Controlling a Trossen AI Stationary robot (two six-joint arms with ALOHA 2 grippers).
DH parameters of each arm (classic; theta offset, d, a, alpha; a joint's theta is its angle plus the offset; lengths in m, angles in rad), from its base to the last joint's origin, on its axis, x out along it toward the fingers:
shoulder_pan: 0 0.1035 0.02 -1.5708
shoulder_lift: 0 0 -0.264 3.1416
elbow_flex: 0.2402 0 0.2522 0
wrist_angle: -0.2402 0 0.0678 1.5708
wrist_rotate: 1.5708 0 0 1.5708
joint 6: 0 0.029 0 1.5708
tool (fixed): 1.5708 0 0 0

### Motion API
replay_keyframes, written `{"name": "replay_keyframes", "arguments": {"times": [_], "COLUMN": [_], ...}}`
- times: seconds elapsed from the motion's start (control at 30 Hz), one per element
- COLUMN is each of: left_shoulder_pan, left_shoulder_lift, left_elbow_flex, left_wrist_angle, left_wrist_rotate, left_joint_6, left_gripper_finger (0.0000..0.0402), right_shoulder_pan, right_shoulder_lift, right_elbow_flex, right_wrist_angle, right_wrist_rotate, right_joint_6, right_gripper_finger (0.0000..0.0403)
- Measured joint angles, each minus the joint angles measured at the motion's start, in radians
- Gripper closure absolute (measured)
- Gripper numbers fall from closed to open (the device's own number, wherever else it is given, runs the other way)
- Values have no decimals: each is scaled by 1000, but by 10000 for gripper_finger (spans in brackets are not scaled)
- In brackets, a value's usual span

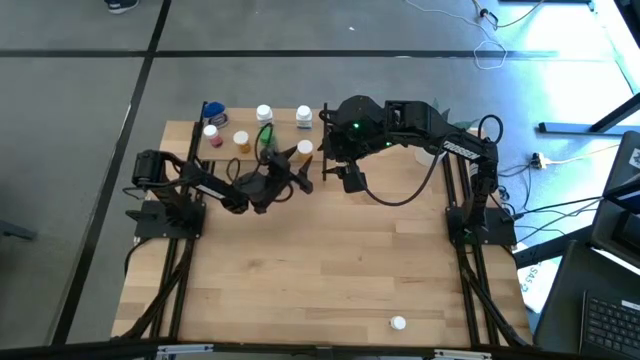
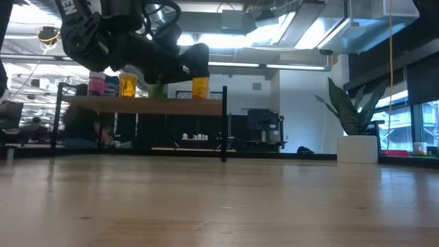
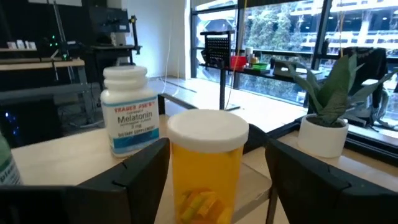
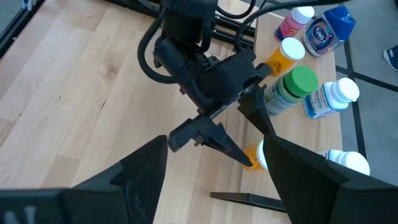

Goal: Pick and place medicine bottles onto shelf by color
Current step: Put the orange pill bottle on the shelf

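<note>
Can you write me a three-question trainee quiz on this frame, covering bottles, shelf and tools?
1. True or false: the left tool has its fingers on either side of an orange bottle on the shelf.
2. What colour is the cap of the green bottle? A white, B green, C blue.
3. Fill in: a small white object lies on the ____, away from the shelf.

Key: 1 true; 2 B; 3 table.
</note>
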Motion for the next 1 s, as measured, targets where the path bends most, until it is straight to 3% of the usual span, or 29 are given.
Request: {"name": "replay_keyframes", "arguments": {"times": [0.5,0.8,1.0], "left_shoulder_pan": [-32,-78,-149], "left_shoulder_lift": [0,0,0], "left_elbow_flex": [0,0,0], "left_wrist_angle": [97,229,239], "left_wrist_rotate": [-27,-23,36], "left_joint_6": [165,379,518], "left_gripper_finger": [143,143,143], "right_shoulder_pan": [0,0,0], "right_shoulder_lift": [0,0,0], "right_elbow_flex": [0,0,0], "right_wrist_angle": [0,0,0], "right_wrist_rotate": [0,0,0], "right_joint_6": [0,0,0], "right_gripper_finger": [136,136,136]}}
